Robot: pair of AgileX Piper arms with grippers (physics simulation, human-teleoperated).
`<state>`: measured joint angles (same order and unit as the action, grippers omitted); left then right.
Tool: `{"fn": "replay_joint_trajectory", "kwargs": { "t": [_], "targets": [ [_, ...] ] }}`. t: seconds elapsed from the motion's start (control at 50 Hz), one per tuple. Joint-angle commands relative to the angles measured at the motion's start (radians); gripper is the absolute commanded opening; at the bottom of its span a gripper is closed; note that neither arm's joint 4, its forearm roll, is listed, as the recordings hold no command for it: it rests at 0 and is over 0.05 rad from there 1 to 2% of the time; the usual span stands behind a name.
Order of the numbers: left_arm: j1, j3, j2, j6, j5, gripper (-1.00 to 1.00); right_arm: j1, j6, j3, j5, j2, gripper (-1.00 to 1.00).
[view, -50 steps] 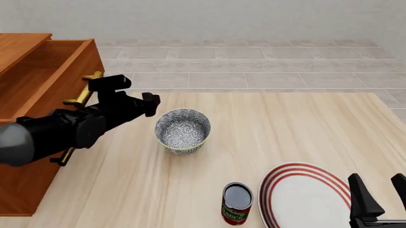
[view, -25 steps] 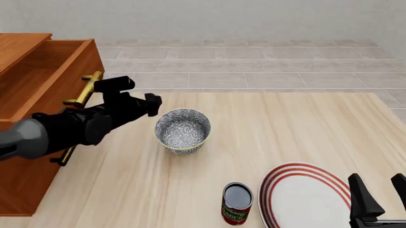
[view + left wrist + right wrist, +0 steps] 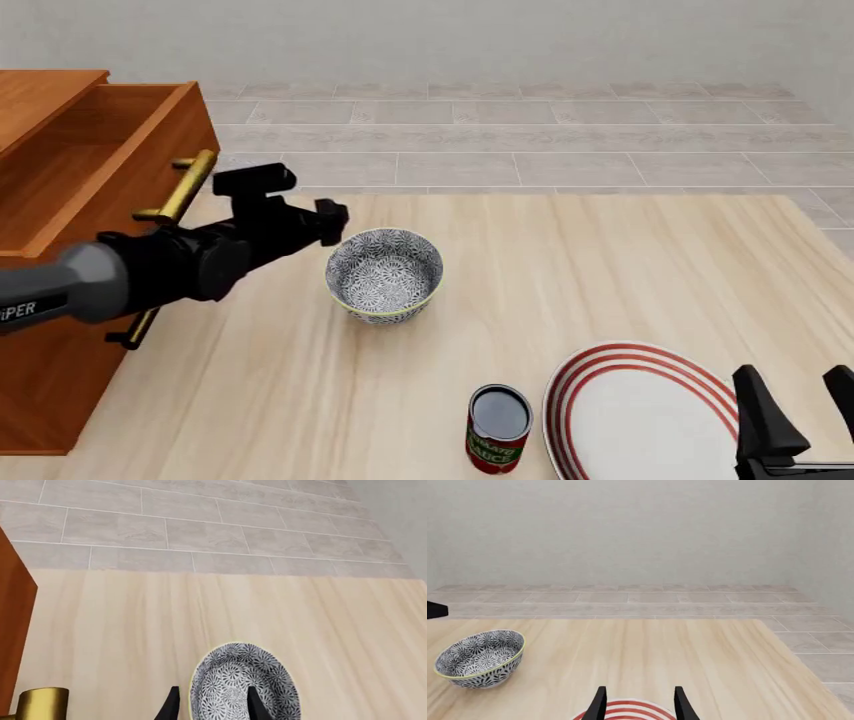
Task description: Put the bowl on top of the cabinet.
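The bowl (image 3: 384, 272), white with a dense dark floral pattern, stands upright on the table left of centre. It also shows in the right wrist view as the bowl (image 3: 480, 658). At the far left stands the reddish-brown cabinet (image 3: 67, 200), its top drawer pulled out. My left gripper (image 3: 331, 222) hangs open just left of the bowl's rim. In the left wrist view one fingertip (image 3: 172, 704) lies outside the bowl (image 3: 230, 680) and the other over its inside; whether they touch it I cannot tell. My right gripper (image 3: 794, 400) is open and empty at the near right.
A flat white plate (image 3: 627, 400) with red rings lies under the right gripper, also seen as the plate (image 3: 627, 714). A red-labelled can (image 3: 499, 428) stands beside it. The cabinet's brass handle (image 3: 180, 188) juts out close behind the left arm.
The left arm has crept to the right toward the bowl, its gripper now at the rim. The bowl and the right arm have not moved.
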<state>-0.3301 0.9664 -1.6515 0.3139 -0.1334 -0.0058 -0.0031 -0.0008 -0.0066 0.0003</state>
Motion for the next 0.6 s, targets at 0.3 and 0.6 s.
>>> {"fn": "replay_joint_trajectory", "kwargs": {
  "t": [0.3,0.6],
  "targets": [
    [-0.027,0.019,-0.041,-0.010,-0.014,1.00,-0.002,-0.001,0.000,-0.002,0.000,1.00],
    [-0.004,0.031,-0.069,-0.017,-0.024,1.00,-0.002,0.000,0.000,-0.001,0.000,1.00]
  ]
}}
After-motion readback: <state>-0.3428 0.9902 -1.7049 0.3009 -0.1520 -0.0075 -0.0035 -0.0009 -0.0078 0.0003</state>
